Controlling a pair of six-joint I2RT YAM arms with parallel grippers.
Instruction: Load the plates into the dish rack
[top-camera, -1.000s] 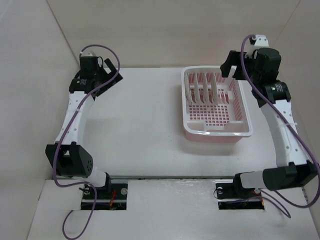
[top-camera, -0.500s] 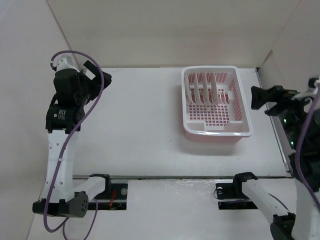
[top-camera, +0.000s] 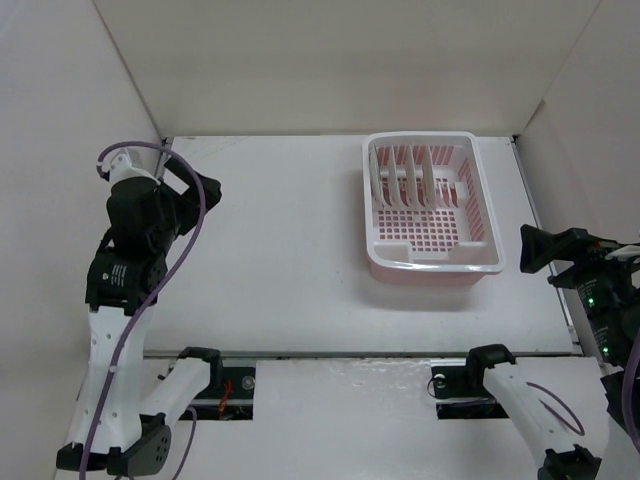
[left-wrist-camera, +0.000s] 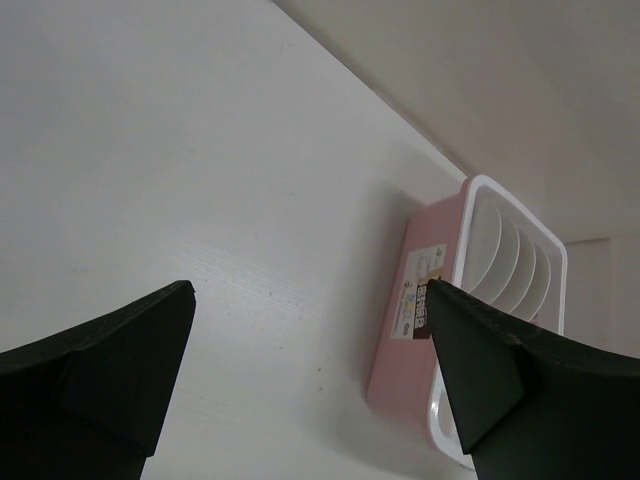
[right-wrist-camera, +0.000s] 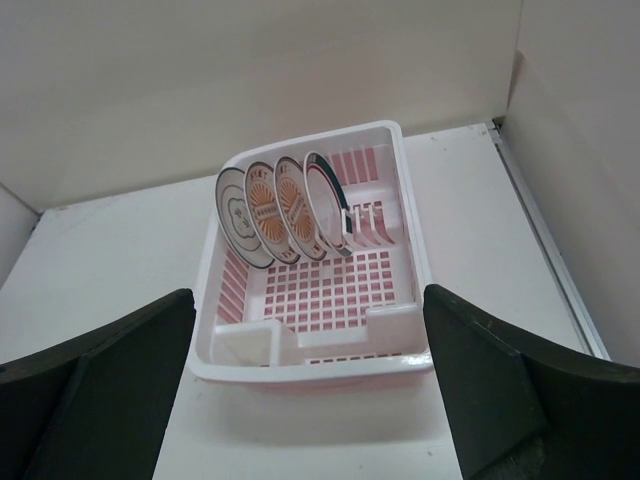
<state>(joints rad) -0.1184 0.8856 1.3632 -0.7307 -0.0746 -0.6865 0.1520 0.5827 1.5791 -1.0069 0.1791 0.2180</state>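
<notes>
The pale pink dish rack (top-camera: 436, 262) stands at the back right of the table. Several white plates (top-camera: 402, 176) stand on edge in its prongs at the far end. In the right wrist view they show as the dark-ringed plate (right-wrist-camera: 238, 216), two orange sunburst plates (right-wrist-camera: 266, 208) and the green-rimmed plate (right-wrist-camera: 322, 192), inside the rack (right-wrist-camera: 310, 365). My right gripper (top-camera: 566, 252) is open and empty, off the table's right edge, nearer than the rack. My left gripper (top-camera: 190, 178) is open and empty at the far left, raised over the table. The left wrist view shows the rack's side (left-wrist-camera: 418, 330).
Beige walls close in the table at the back and on both sides. The table's right edge strip (right-wrist-camera: 545, 240) runs just right of the rack. The arm bases sit at the near edge (top-camera: 210, 380).
Both arms have drawn back toward the near side. The right gripper left the rack's far corner and swung out past the right edge. The left gripper lifted and came nearer. The plates have not moved.
</notes>
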